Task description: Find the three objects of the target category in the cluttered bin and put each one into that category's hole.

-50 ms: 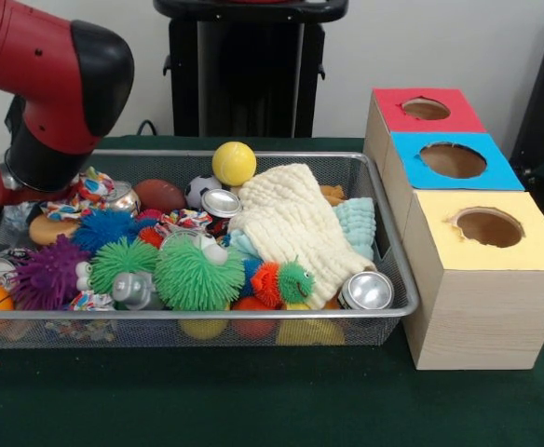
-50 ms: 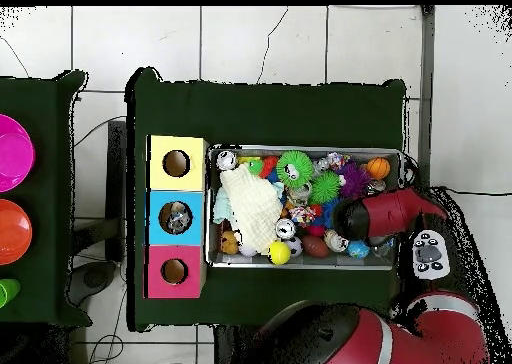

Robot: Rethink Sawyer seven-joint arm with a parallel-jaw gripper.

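The arm (image 1: 53, 88) hangs over the bin (image 1: 398, 279) at frame left; claw state cannot be determined. Blue box (image 2: 176, 218) appears to hold something; red and yellow holes look empty, so sorting remains.

You see a glossy red robot arm (image 1: 30, 56) of rounded, tube-like links, each joint capped in smooth black plastic. From overhead, its broad red shoulder shell (image 2: 400, 342) carries a black collar, and a pale grey panel (image 2: 429, 254) with dark buttons sits beside it.
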